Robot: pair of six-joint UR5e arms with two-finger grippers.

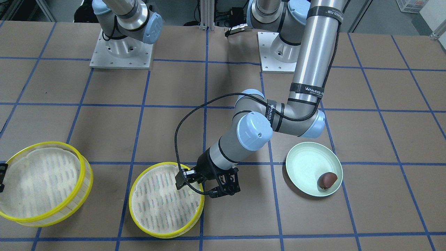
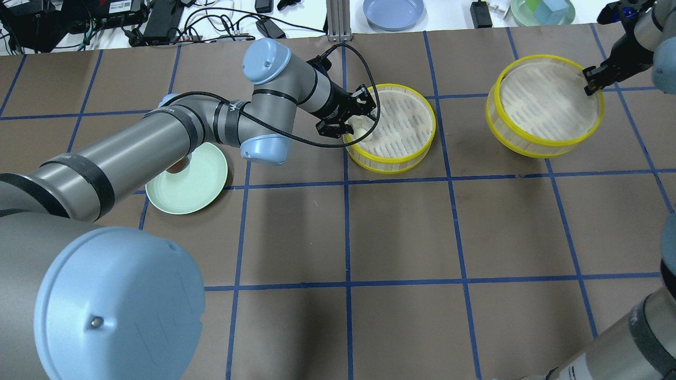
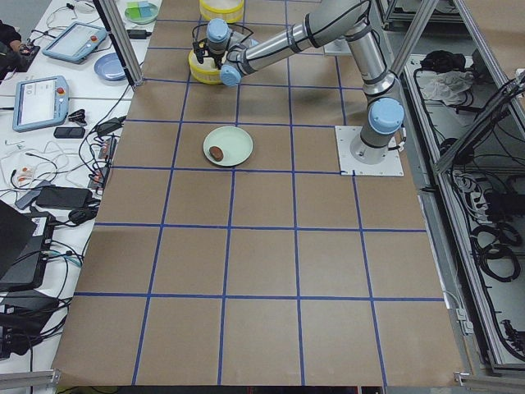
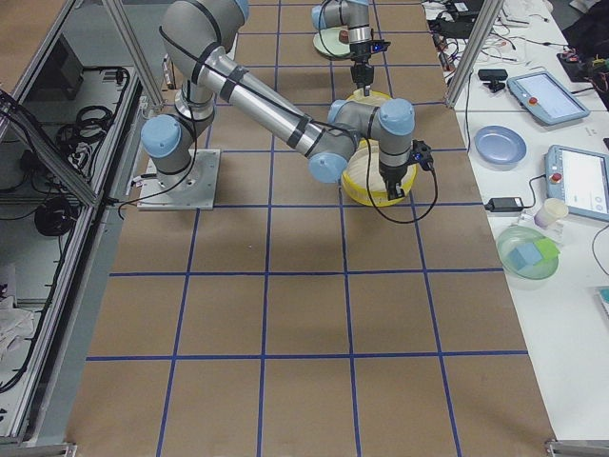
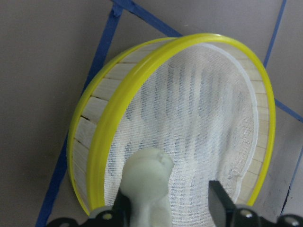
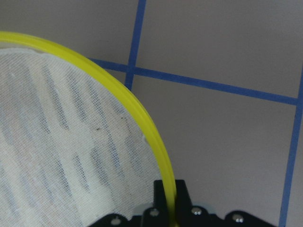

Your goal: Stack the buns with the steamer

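Buns first: the pale cream bun [image 5: 147,184] is just inside the middle steamer tray [image 2: 401,119], at the rim on the plate's side. It's down at the white liner, but I can't tell if it's fully resting there. The left gripper [image 5: 170,204] hangs right over it with the jaws spread wider than the bun. 1 finger looks to be against it and the other has a clear gap.

The dark reddish-brown bun [image 1: 327,180] sits near the edge of the pale green plate [image 1: 299,150], well apart from both trays, with the left arm reaching across above that plate.

The outer steamer tray [image 2: 544,100] is beside the middle one, not touching. The right gripper [image 6: 166,191] is pinched tight on its yellow rim, 1 finger inside and 1 outside.

Everything but the outer tray, which is held up, is on the brown table [image 1: 174,104] with the blue tape grid.
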